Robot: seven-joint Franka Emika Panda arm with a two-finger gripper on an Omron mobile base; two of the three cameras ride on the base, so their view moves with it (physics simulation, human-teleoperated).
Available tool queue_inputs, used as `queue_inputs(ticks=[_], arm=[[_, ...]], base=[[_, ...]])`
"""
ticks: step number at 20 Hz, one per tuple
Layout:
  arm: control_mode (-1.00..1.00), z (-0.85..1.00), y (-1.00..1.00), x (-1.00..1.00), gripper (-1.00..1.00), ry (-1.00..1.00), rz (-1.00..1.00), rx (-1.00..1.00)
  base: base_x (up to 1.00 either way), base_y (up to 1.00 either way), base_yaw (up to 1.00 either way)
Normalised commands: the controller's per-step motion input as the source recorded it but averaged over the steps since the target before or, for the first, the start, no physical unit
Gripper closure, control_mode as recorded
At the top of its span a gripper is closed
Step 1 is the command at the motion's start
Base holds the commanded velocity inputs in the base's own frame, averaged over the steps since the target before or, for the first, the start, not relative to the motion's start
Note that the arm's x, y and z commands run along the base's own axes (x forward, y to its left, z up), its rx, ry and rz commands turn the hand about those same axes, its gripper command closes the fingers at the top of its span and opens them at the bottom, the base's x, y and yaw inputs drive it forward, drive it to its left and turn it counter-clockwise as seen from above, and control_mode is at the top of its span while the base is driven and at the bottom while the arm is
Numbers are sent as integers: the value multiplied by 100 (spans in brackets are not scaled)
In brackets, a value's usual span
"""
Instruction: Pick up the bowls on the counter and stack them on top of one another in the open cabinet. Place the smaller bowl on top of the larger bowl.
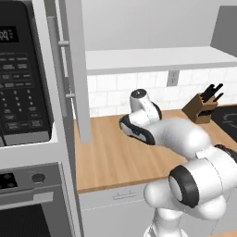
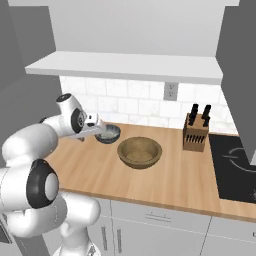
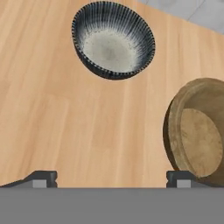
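The smaller bowl, grey with a speckled pale inside and dark ribbed wall, stands on the counter near the backsplash. In the hand view the smaller bowl lies at the top. The larger bowl, brown and wooden, sits just right of it; its rim shows at the right edge of the hand view. My gripper hovers open just left of the smaller bowl, with only bare counter between its fingertips. The open cabinet's pale shelf runs above, its grey door swung out at the left.
A knife block stands at the back right of the counter, beside a black cooktop. A microwave and oven panel are at the far left. A wall socket sits in the tiled backsplash. Drawer fronts lie below the counter edge.
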Motion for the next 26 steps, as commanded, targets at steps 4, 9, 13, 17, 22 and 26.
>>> queue_inputs(ticks=[4, 9, 13, 17, 22, 26], arm=[[-100, -4, 0, 77, -100, 3, 1, 0], [-100, -26, 3, 53, -100, 0, 0, -1], [-100, -46, 16, 38, -100, 0, 0, -4], [-100, -42, 19, 36, -100, 0, 0, -5], [-100, -27, 4, 41, -100, 0, 0, 0], [-100, -34, 0, 46, -100, 0, 0, 0]], base=[[0, 0, 0], [0, 0, 0], [0, 0, 0], [0, 0, 0], [0, 0, 0], [0, 0, 0]])
